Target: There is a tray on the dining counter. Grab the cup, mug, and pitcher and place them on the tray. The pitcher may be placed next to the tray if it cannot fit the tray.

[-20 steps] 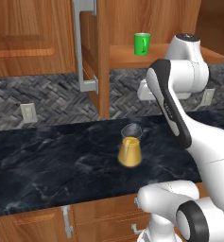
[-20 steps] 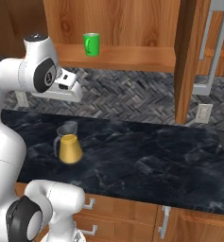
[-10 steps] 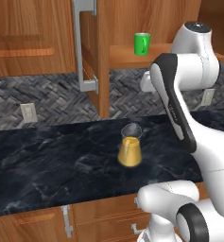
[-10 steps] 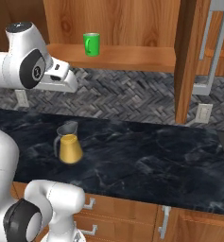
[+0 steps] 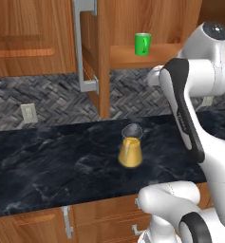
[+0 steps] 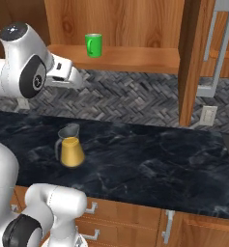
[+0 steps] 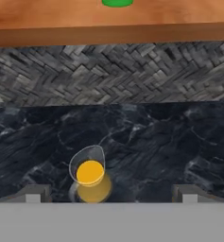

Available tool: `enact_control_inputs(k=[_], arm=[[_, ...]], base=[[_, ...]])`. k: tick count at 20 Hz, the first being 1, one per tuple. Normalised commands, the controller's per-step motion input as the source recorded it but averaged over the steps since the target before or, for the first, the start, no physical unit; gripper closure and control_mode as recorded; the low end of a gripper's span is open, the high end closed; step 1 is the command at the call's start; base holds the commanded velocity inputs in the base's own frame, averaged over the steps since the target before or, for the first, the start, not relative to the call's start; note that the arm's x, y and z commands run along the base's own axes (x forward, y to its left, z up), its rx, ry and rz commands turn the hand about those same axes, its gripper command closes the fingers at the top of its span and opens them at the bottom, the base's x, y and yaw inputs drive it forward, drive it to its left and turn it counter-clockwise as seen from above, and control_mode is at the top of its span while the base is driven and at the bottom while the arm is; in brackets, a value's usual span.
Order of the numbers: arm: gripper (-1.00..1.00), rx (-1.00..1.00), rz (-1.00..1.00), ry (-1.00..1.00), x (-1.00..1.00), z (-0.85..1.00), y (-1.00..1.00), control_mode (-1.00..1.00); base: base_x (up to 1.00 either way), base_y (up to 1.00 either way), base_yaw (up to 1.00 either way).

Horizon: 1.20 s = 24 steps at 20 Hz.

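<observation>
The pitcher (image 5: 130,152) stands upright on the black marble desk (image 5: 47,161), centre of the left base view — lower left of centre in the hand view (image 7: 90,177). The mug (image 5: 142,44) sits on the wooden cabinet shelf (image 5: 147,53) at upper right of centre, upper left in the right base view (image 6: 93,45). The pincer (image 7: 111,194) is spread wide, holding nothing — both fingertips (image 7: 34,193) flank the pitcher at the bottom of the hand view.

The counter (image 5: 47,166) is glossy black veined marble. The pitcher (image 5: 130,152) on it looks amber with a clear neck. The shelf (image 6: 130,55) above is smooth wood.
</observation>
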Motion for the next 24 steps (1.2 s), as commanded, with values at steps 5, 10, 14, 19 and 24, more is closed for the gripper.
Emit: enact_control_inputs(k=[5, 10, 14, 19, 24], arm=[[-1.0, 0.0, 0.0, -0.16, 0.11, 0.25, -0.03, -1.0], [-1.0, 0.01, 0.0, -0.11, 0.17, 0.5, 0.0, -1.0], [-1.0, 0.03, 0.0, -0.08, 0.26, 0.52, 0.0, -1.0], [-1.0, 0.02, 0.0, -0.02, 0.44, 0.32, 0.0, -1.0], [-1.0, 0.0, 0.0, 0.0, 0.67, 0.04, -0.15, -1.0]], base=[[0.0, 0.0, 0.0], [0.0, 0.0, 0.0], [0.0, 0.0, 0.0], [0.0, 0.0, 0.0], [0.0, 0.0, 0.0]])
